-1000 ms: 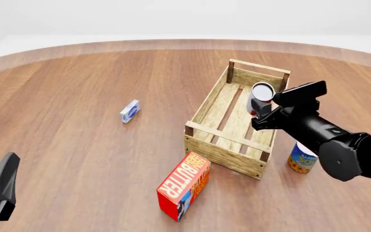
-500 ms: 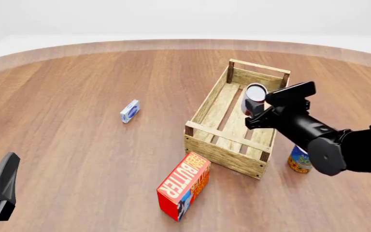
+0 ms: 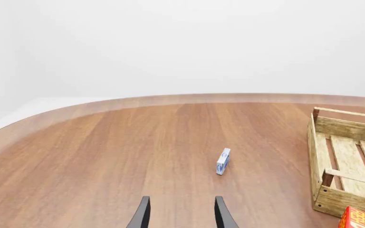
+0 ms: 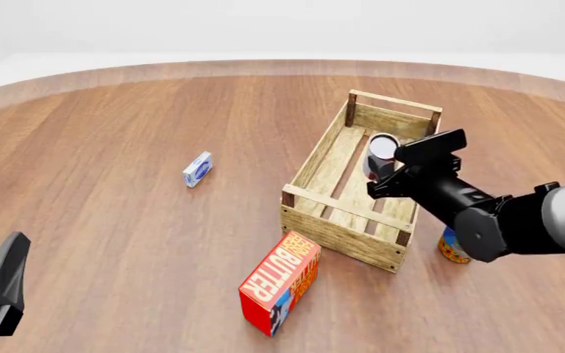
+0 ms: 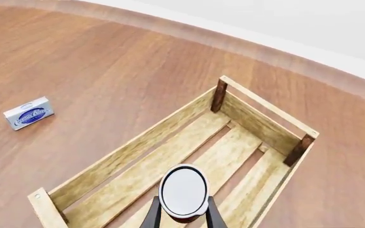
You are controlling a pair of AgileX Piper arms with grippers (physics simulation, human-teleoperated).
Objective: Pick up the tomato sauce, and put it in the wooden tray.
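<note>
The round wooden surface (image 4: 115, 147) carries four things — the wooden tray (image 4: 334, 220), a red butter box (image 4: 280, 282), a small blue-and-white box (image 4: 197, 169). A blue and yellow can (image 4: 452, 248) stands just beside the tray.

tomato sauce (image 4: 381, 152) hanging over the wooden tray (image 4: 334, 170), butter box (image 4: 280, 282) sitting before it, small box (image 4: 197, 170) lying well left, another can (image 4: 452, 245) standing right

Butter box (image 4: 280, 282), blue-yellow can (image 4: 452, 248), small blue box (image 4: 197, 169).

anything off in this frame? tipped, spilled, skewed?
Nothing spilled or damaged. The red butter box lies flat, turned at an angle, near the wooden tray. A small blue-and-white box rests on its narrow side. The right tool holds the tomato sauce over the tray interior.
</note>
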